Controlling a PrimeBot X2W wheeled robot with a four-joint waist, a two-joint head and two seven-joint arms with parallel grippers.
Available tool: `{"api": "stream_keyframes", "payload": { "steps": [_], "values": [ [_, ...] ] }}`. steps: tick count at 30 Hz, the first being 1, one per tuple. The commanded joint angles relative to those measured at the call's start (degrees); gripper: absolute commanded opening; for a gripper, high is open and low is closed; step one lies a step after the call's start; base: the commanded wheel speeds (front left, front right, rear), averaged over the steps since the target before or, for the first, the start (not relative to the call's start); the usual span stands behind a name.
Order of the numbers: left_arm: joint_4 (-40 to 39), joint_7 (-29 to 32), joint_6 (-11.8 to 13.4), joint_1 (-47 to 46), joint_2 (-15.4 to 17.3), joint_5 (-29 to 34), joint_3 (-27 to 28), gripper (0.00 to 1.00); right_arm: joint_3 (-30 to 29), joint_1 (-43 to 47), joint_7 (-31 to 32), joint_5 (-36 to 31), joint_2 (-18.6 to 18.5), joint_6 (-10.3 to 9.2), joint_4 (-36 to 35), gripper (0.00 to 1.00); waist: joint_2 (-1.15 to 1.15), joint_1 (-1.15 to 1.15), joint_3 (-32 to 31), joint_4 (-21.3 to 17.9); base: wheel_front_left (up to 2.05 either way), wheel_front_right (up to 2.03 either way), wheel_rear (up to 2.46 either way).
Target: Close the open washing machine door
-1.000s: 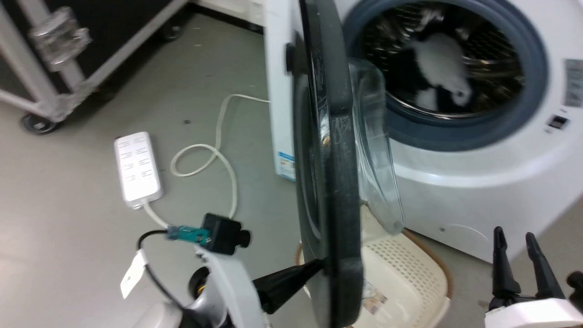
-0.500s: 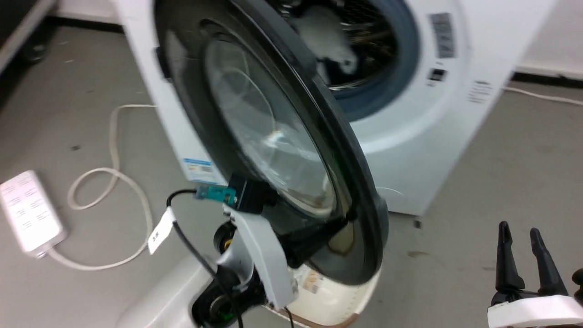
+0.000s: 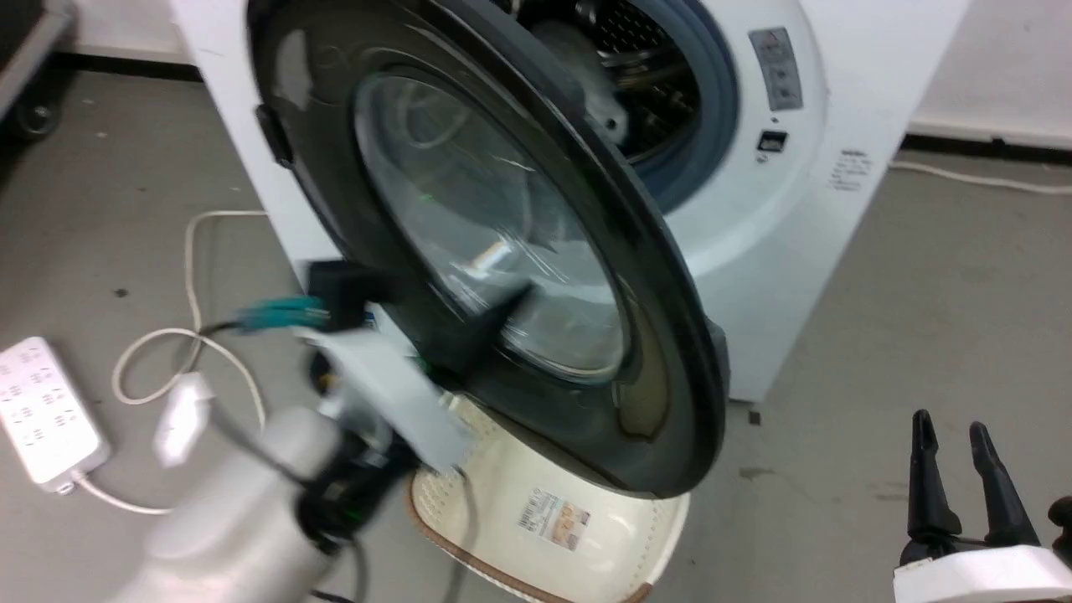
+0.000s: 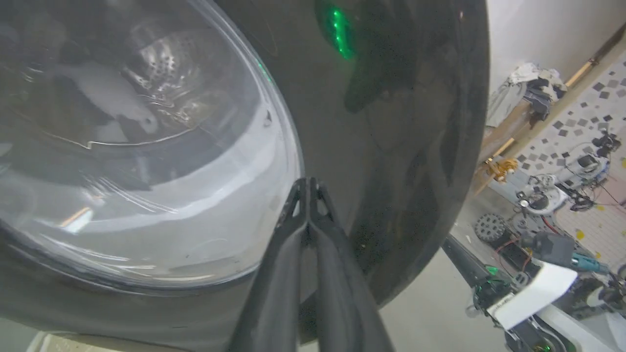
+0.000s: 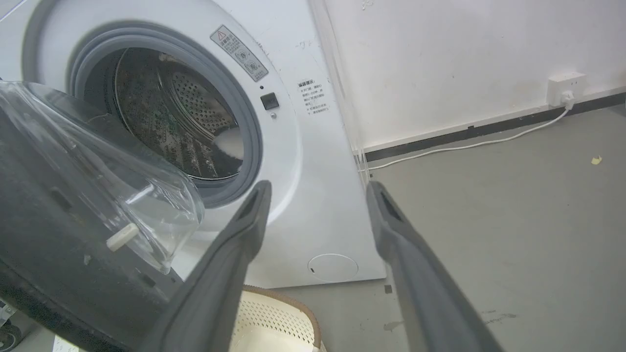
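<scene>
Left end effector [image 3: 502, 306], fingers pinched together, has slid up the washing machine door [image 3: 662, 335], now half-closed. Right end effector [image 3: 948, 423] idles, fingers spread.

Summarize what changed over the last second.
The washing machine door has swung partway toward the drum, pushed by the shut left gripper, which slid from its lower rim up to the glass window. The head camera turned too. The right gripper stayed open and idle; the door remains unlatched.
</scene>
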Motion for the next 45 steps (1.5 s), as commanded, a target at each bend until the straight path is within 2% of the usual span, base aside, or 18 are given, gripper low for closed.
{"api": "stream_keyframes", "payload": {
  "steps": [1,4,7,11,14,17,21,22,24,25,26,27,28,29,30,37,41,45],
  "values": [
    [0.3,-1.8,-0.2,0.3,0.8,0.3,1.2,0.0,0.0,0.7,-0.2,0.0,0.0,0.06,0.0,1.0,0.0,0.0,-1.1,1.3,0.0,0.0,0.0],
    [1.5,-8.4,2.0,1.5,3.3,2.9,4.9,0.0,0.3,1.2,-0.2,-0.1,0.0,0.06,0.0,1.0,0.0,0.0,-2.1,2.6,0.0,0.0,0.0],
    [2.6,-14.0,7.4,2.9,5.4,8.2,9.0,0.0,0.5,1.5,-0.2,-0.2,0.0,0.06,0.0,1.0,0.0,0.0,-2.8,3.6,0.0,0.0,0.0],
    [0.1,-15.2,16.2,6.9,5.4,19.7,18.8,0.0,0.6,1.6,-0.2,-0.3,0.0,0.06,-0.1,1.0,0.0,0.0,-3.3,4.1,0.0,0.0,0.0],
    [-2.5,-15.2,18.8,12.9,4.3,28.8,24.5,0.0,1.0,1.8,-0.2,-0.4,0.0,0.06,-0.2,1.0,0.0,0.0,-3.8,3.9,0.0,0.0,0.0],
    [-3.0,-15.2,18.5,19.0,2.9,33.7,27.9,0.0,1.3,2.1,-0.2,-0.5,0.0,0.06,-0.4,1.0,0.0,0.0,-4.2,3.5,0.0,0.0,0.0],
    [-1.5,-15.2,16.0,24.7,0.9,35.9,29.3,0.0,1.7,2.6,-0.2,-0.9,0.0,0.06,-0.7,1.0,0.0,0.0,-4.4,2.8,0.0,0.0,0.0],
    [-0.9,-15.2,15.4,25.5,0.4,36.2,29.4,0.11,1.8,2.7,-0.2,-1.0,0.0,0.06,-0.8,1.0,0.0,0.0,-4.4,2.7,0.0,0.0,0.0],
    [-0.1,-15.2,14.1,26.8,-0.7,36.4,29.4,0.65,2.0,2.9,-0.2,-1.3,0.0,0.06,-0.8,1.0,0.0,0.0,-4.5,2.5,0.0,0.0,0.0],
    [0.4,-15.2,13.5,27.3,-1.2,36.3,29.4,0.74,2.1,3.0,-0.2,-1.4,0.0,0.06,-0.8,1.0,0.0,0.0,-4.5,2.5,0.0,0.0,0.0],
    [0.7,-15.2,12.9,27.6,-1.8,36.2,29.3,0.94,2.1,3.2,-0.2,-1.7,0.0,0.06,-0.7,1.0,0.0,0.0,-4.6,2.5,0.0,0.0,0.0],
    [1.1,-15.2,12.3,27.8,-2.3,36.1,29.3,1.0,2.1,3.3,-0.2,-1.9,0.0,0.06,-0.6,1.0,0.0,0.0,-4.6,2.5,0.0,0.0,0.0],
    [1.3,-15.2,12.1,27.9,-2.8,36.3,29.5,1.0,2.1,3.3,-0.2,-1.9,0.0,0.06,-0.5,0.77,0.0,0.0,-4.6,2.4,0.0,0.0,0.0],
    [1.4,-15.2,11.8,28.1,-3.5,36.3,29.8,1.0,2.0,3.4,-0.2,-2.2,0.0,0.06,-0.4,0.14,0.0,0.0,-4.6,2.4,0.0,0.0,0.0],
    [1.4,-15.2,11.6,28.2,-4.1,36.4,30.1,1.0,1.9,3.4,-0.2,-2.5,0.0,0.06,-0.3,0.0,0.0,0.0,-4.6,2.4,0.0,0.0,0.0],
    [0.7,-15.2,10.5,28.6,-7.3,38.7,33.1,1.0,1.0,2.2,-0.2,-6.1,0.0,0.06,-6.7,0.0,0.0,0.0,-4.7,2.8,0.0,0.0,0.0],
    [0.8,-15.2,9.5,29.0,-8.5,39.9,34.2,1.0,10.4,2.3,0.0,-8.9,0.0,0.06,-13.4,0.0,0.0,0.0,-4.9,3.1,0.0,0.0,0.0],
    [1.5,-15.2,8.4,29.1,-9.4,41.0,34.8,1.0,22.3,3.6,4.3,-10.3,0.0,0.06,-16.7,0.0,0.0,0.0,-5.1,3.8,0.0,0.0,0.0]
  ]
}}
